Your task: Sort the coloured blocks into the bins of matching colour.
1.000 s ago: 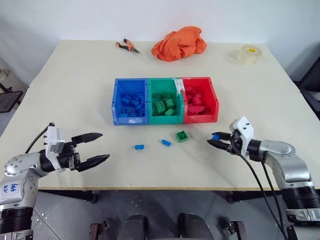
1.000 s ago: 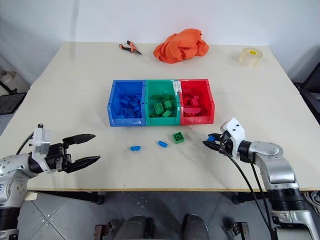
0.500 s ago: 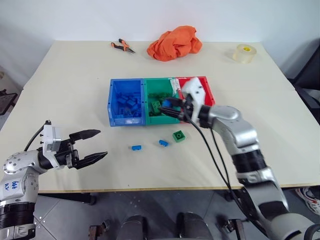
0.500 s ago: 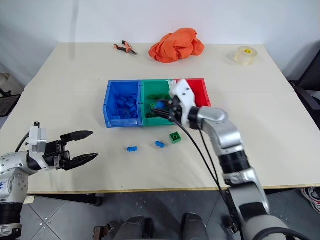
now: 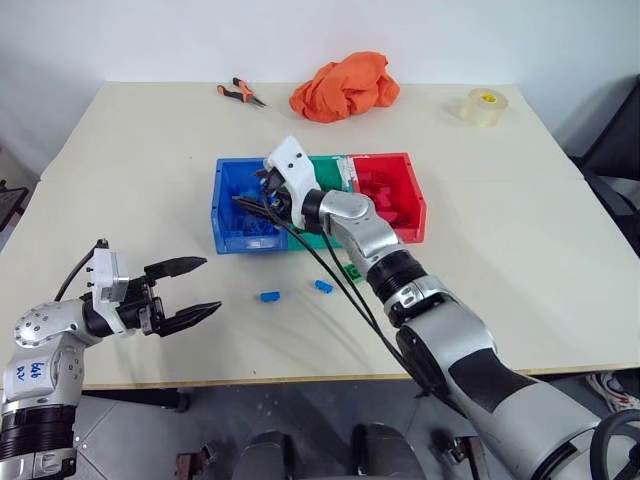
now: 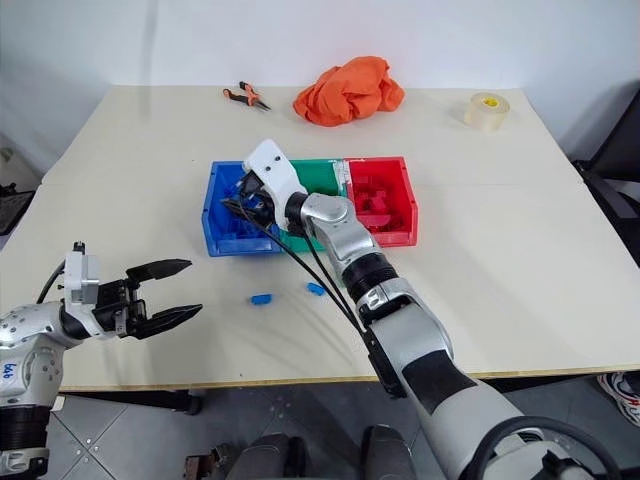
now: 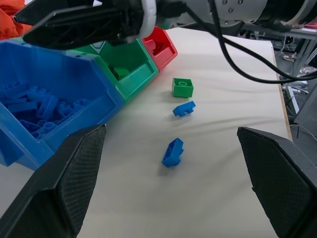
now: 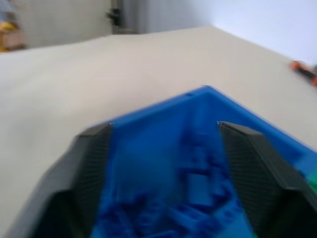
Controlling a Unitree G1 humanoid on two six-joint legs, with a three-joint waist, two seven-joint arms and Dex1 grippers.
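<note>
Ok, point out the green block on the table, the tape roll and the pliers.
green block [image 7: 182,88], left wrist view, studded top face.
tape roll [image 5: 484,105], left eye view, outer side.
pliers [image 5: 241,93], left eye view, handles.

Bright, even light falls from overhead on the pale desk [image 5: 520,230], with no glare. Shadows are soft and short: a faint one lies under the orange cloth [image 5: 345,85] at about 6 o'clock, and a dark one sits inside the blue bin [image 5: 240,205]. The head views are sharp to the edges, though the desk's sides splay wide toward 6 o'clock. The left wrist view is crisp on the small blue blocks [image 7: 173,151], while its own fingers [image 7: 64,183] loom soft. The right wrist view is smeared throughout.
</note>
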